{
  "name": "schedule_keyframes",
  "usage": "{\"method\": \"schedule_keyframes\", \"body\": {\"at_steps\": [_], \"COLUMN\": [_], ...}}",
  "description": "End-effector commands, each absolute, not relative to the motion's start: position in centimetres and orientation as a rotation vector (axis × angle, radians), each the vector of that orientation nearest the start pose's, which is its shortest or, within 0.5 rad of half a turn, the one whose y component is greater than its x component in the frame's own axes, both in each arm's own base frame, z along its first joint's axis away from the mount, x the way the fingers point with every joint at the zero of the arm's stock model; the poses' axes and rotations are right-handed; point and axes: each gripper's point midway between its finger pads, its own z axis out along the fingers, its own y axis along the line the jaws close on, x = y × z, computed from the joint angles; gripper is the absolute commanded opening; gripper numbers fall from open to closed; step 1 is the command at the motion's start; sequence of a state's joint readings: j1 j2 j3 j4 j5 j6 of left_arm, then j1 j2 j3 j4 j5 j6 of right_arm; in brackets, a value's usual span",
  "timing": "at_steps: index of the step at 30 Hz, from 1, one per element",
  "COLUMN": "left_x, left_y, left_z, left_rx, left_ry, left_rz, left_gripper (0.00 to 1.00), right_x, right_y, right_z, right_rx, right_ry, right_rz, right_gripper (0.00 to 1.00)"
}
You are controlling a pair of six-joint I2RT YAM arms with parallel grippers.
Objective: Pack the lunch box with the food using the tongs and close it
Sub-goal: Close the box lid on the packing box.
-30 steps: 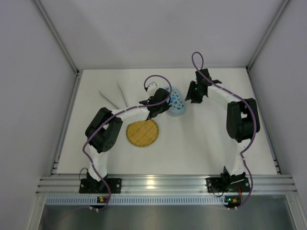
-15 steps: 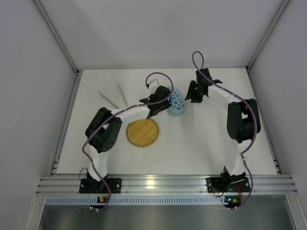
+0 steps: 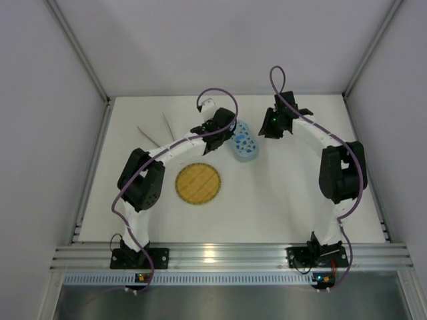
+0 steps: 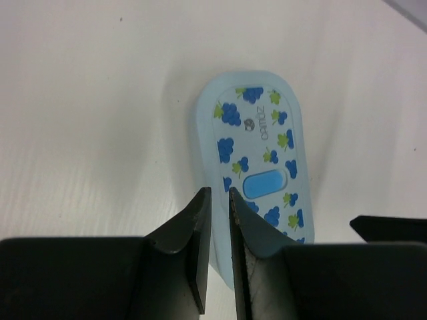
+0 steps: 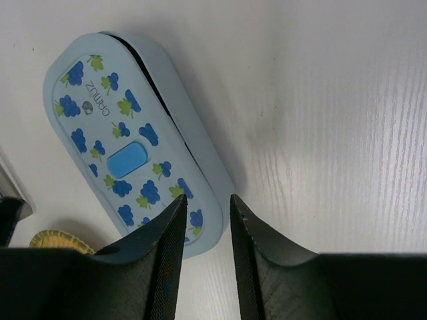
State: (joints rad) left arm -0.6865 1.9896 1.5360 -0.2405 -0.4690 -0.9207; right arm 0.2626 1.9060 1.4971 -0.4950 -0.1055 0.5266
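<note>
one plate (image 3: 197, 185) near lunch box (image 3: 243, 142), tongs (image 3: 167, 122) apart

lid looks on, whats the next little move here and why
Probably press the left tool, barely parted and holding nothing, down on the lunch box. In the right wrist view a dark gap runs along one end of the lid, so it may not be fully snapped shut. The plate is bare and the tongs lie aside, so only closing seems left.
</note>
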Motion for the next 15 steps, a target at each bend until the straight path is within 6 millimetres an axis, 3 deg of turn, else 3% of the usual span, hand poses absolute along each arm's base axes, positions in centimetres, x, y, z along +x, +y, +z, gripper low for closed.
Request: {"method": "schedule_keyframes", "body": {"at_steps": [1, 8, 15], "left_x": [47.5, 48.5, 48.8], "left_y": [-29.4, -28.7, -29.0], "left_z": [14.3, 12.8, 10.9], "left_rx": [-0.542, -0.577, -0.595], "left_ry": [2.095, 2.127, 2.165], "left_rz": [-0.335, -0.324, -0.334], "left_gripper": [0.21, 0.21, 0.20], "right_x": [45.2, 45.9, 48.7], "right_y": [18.6, 18.6, 17.6], "right_z": [15.1, 14.8, 14.7], "right_rx": [0.191, 0.171, 0.244], "right_ry": [2.416, 2.421, 2.393], "right_rz": [0.524, 0.465, 0.395], "right_gripper": [0.31, 0.31, 0.32]}}
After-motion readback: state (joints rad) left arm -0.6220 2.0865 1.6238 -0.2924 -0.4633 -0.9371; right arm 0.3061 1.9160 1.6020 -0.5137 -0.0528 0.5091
